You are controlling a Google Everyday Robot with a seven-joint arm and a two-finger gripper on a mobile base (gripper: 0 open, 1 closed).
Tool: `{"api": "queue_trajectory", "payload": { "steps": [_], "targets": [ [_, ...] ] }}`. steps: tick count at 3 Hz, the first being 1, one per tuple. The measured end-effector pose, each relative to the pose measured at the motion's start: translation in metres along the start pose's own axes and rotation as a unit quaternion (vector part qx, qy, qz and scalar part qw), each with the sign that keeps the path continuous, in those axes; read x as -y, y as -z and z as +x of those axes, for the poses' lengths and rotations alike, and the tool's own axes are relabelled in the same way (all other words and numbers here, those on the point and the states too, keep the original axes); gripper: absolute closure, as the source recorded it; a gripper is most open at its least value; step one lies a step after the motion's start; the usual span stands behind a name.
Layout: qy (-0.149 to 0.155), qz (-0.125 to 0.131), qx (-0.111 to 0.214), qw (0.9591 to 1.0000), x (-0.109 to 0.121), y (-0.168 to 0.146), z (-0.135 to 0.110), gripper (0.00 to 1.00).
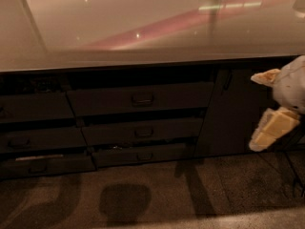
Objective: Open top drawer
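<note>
A robot's gripper (253, 112) hangs at the right edge of the frame, in front of a dark cabinet door (233, 123) and well apart from the top drawer (105, 101) it is meant to open. Its two pale fingers (276, 125) are spread wide, one above the other, holding nothing. That spread suits a hand being readied to close over a pull rather than one already at work.

The top drawer sits just beneath the overhang of a glossy counter (95, 37), in the centre stack. It is the widest front there, above the middle drawer (105, 133) and the bottom drawer (114, 155). Its small rectangular handle (142, 98) is set at the centre of the front, free of any contact. No interior shows, so the drawer appears shut or barely ajar; which of the two cannot be told in the dim light.

The task looks to be at its approach stage. The gripper is roughly level with the drawer stack but far to the right of the handle. The next move would likely call for a reach leftward, with the fingers lined up to bracket the pull before closing. The handle is small and dark against a dark front, so a poorly aimed grasp could miss it or slip off. Shadows fall across the speckled floor (228, 190) below.
</note>
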State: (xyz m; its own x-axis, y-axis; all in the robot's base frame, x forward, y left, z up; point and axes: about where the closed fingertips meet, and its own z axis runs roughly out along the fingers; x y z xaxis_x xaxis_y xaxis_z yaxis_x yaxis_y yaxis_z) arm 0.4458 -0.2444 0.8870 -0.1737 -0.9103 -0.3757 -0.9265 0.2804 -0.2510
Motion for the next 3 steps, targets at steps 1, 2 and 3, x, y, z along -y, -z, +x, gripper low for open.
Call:
{"api": "queue_trajectory", "payload": {
  "steps": [1, 2, 3],
  "targets": [
    [-0.035, -0.039, -0.039, 0.9979, 0.013, -0.053, 0.026, 0.0],
    [-0.068, -0.074, -0.05, 0.9937, 0.026, -0.097, 0.052, 0.0],
    [-0.073, -0.084, -0.049, 0.9926, 0.027, -0.108, 0.058, 0.0]
  ]
}}
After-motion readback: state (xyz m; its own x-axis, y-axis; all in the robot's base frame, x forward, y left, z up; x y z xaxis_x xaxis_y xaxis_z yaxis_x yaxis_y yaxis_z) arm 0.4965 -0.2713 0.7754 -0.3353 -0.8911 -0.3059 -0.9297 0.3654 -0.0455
